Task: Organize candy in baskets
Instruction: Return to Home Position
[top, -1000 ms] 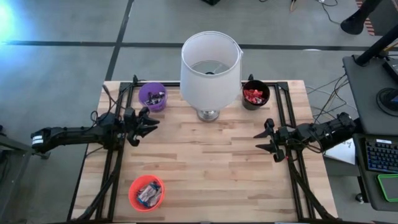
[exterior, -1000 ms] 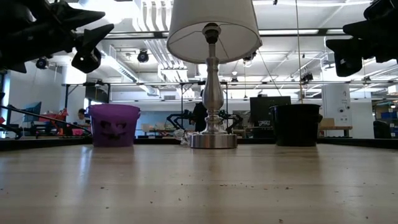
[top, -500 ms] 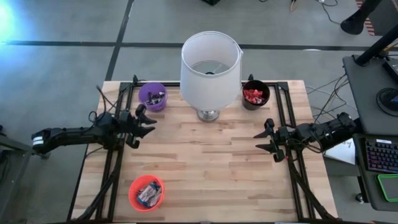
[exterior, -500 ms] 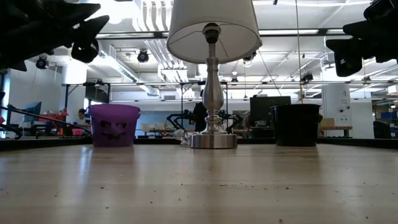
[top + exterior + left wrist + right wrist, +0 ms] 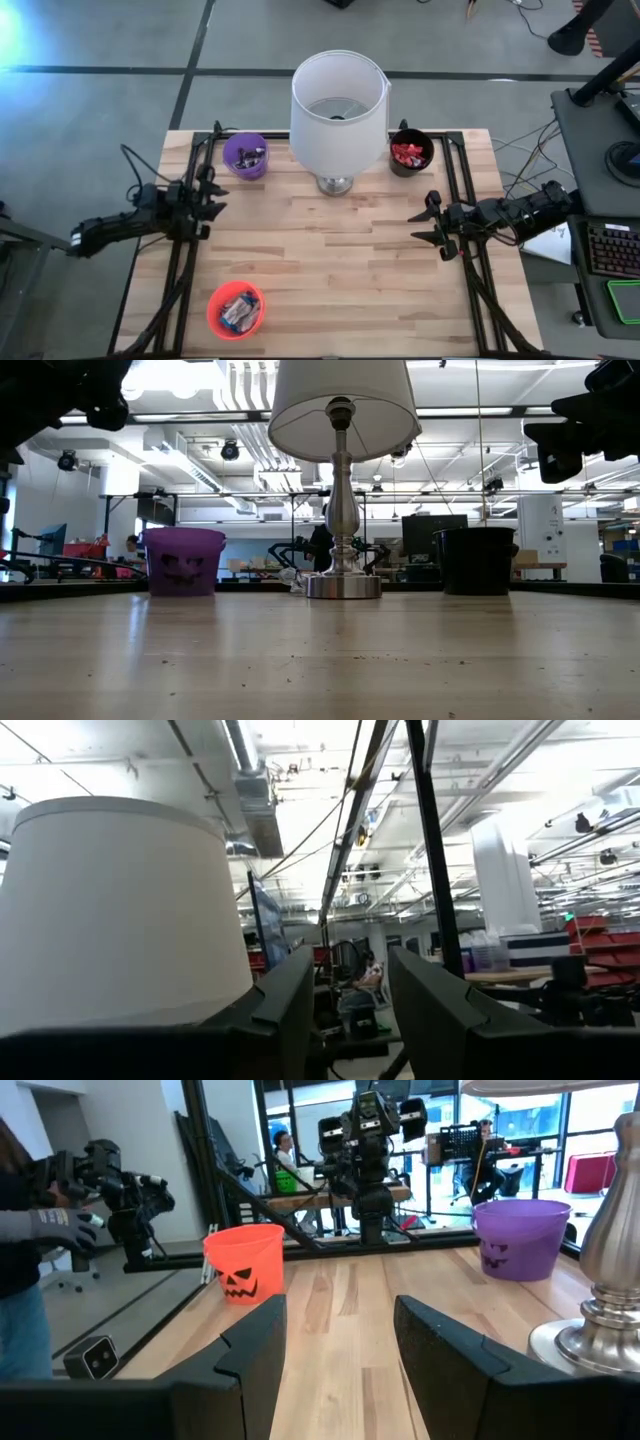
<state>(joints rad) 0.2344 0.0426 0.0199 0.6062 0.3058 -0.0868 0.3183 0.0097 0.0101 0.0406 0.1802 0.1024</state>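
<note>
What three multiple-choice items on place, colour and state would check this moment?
1. Where is the round orange plastic bucket? A on the floor; B on the left tool's side, far from the white-shaded metal lamp; C stacked on another bucket.
2. Which colour are the candy wrappers in the round black bucket? A red; B green; C yellow.
3. How is the right tool? A open, empty; B shut on candy; C inside a bucket.
Key: B, the high view shows it; A, red shows inside; A, its wrist view shows an empty gap.
</note>
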